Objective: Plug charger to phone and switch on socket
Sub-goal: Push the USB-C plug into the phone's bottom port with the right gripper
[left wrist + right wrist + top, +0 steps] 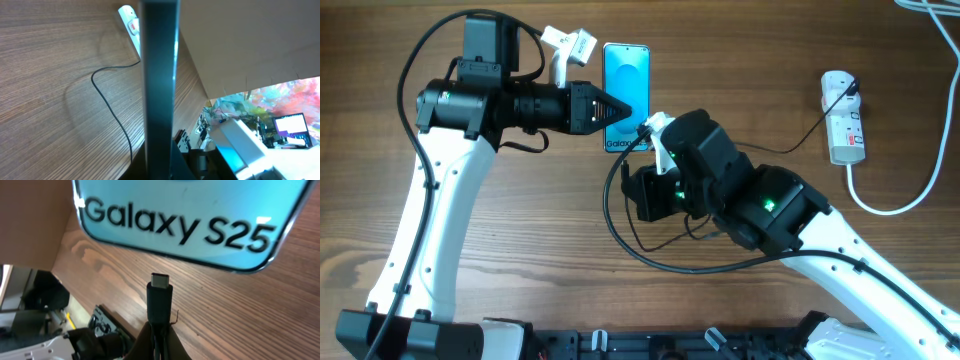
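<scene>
One slim gap separates the charger's (160, 296) plug from the phone's (185, 222) bottom edge.

Lab or office: wood-grain table (540, 265), lit monitor (292, 131), cable clutter (210, 122) behind

The phone (625, 70) is glossy, the table (770, 50) wood-grained.

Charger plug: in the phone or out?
Out. In the right wrist view the charger plug sits short of the phone, with bare table between them.
</scene>
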`<state>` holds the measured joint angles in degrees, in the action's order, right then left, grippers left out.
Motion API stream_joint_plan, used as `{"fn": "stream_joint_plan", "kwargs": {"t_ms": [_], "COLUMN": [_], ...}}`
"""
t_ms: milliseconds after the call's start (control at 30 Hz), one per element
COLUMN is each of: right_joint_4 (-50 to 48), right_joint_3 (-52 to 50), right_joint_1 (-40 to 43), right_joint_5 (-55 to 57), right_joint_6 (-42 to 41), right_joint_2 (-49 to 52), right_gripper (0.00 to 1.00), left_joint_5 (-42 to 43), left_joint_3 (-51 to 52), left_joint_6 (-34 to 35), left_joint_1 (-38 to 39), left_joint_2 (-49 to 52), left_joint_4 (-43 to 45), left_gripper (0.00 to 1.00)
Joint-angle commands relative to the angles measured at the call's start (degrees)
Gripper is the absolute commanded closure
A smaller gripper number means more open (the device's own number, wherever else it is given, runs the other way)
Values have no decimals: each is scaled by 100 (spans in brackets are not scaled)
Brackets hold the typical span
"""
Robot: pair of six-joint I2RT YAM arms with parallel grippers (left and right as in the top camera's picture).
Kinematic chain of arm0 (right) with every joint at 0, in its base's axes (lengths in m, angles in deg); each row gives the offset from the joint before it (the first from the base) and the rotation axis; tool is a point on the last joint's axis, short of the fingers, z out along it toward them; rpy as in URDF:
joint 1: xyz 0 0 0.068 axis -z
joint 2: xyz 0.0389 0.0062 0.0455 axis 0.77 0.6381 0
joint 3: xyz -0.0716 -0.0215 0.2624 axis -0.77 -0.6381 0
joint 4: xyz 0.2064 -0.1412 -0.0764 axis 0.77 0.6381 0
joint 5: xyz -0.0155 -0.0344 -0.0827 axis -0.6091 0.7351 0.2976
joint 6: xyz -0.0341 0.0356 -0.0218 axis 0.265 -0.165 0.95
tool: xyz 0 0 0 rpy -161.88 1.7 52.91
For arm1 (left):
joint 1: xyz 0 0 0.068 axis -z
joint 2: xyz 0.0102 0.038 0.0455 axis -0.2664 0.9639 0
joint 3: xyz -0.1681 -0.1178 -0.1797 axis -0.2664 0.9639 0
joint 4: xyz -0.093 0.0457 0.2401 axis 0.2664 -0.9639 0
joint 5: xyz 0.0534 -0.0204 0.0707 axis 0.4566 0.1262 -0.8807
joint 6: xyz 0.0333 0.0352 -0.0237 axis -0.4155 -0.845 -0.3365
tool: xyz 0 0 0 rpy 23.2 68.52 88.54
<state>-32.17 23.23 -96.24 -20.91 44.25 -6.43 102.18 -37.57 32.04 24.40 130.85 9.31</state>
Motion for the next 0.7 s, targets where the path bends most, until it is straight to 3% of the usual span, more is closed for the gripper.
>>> {"fn": "stream_joint_plan", "kwargs": {"t_ms": [0, 667], "right_joint_4": [-129, -219], "right_joint_3": [105, 105], "right_joint_1": [-26, -26], "right_joint_5": [188, 516], "right_joint_6": [-109, -151], "right_joint_2": [-74, -74], "right_gripper": [96, 96], "left_joint_5": [94, 96], "left_joint_3": [-37, -37], "left_joint_6": [13, 13], "left_joint_1": [7, 7], "left_joint_2": [-20, -20], "left_joint_4": [17, -72], "left_gripper": [96, 96]}}
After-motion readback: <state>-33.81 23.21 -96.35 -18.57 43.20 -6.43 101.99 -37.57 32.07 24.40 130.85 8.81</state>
